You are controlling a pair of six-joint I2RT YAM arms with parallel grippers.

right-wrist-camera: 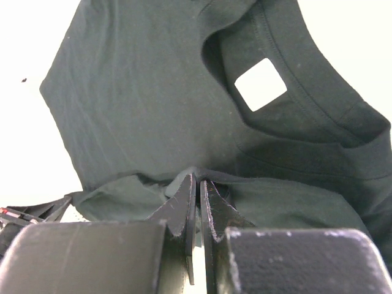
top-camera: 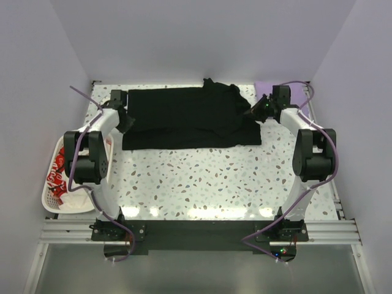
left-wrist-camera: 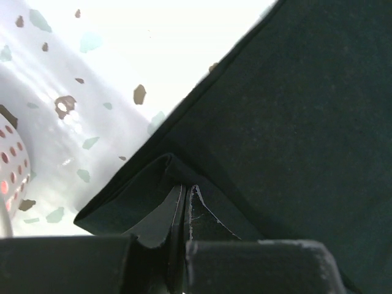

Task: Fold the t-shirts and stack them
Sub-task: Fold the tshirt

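Both claws are clenched on the black t-shirt (top-camera: 184, 119): the left claw (left-wrist-camera: 185, 191) grips a doubled edge at its tips, the right claw (right-wrist-camera: 197, 182) a fold with the collar (right-wrist-camera: 312, 73) just ahead. A fold seems in hand, so the next move probably needs both to open and let go of the cloth. Bare table (top-camera: 202, 177) lies nearer than the claws; just beyond the right claw lies the lavender t-shirt (top-camera: 299, 92).
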